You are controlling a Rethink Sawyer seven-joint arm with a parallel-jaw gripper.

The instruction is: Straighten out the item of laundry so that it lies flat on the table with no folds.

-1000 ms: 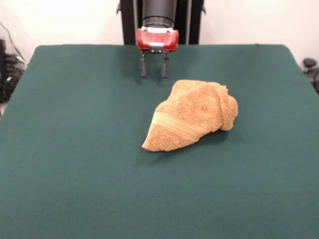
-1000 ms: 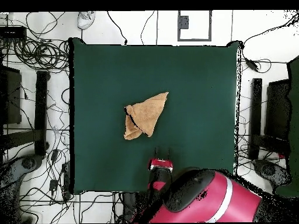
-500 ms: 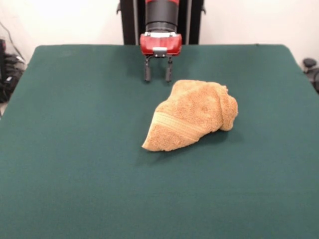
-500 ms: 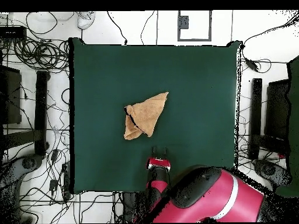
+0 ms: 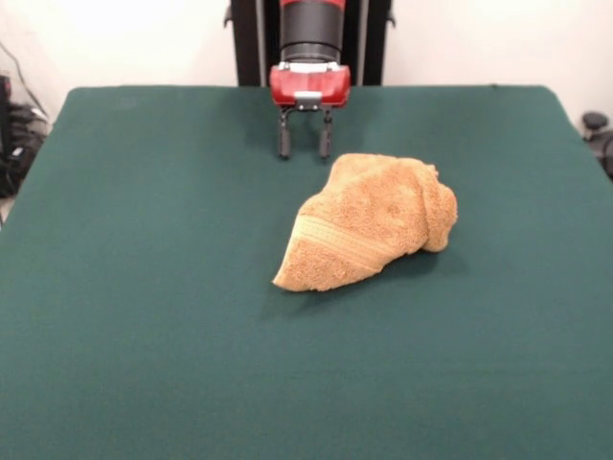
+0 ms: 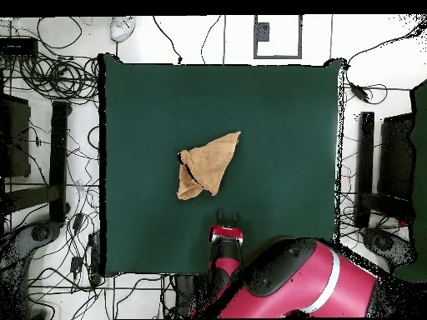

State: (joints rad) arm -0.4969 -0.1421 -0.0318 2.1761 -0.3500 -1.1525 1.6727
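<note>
Around my table the floor was white w/ black cables tangled thick on one side in overhead view. A white shoe lay nr the far edge, beside a dark-framed square. Dark stands flanked both sides. Front view: pale wall behind.

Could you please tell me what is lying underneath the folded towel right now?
The towel rests bunched on the green table; only cloth shows around its edges. Whatever its folds cover is hidden. The gripper is apart from it, fingers open.
</note>
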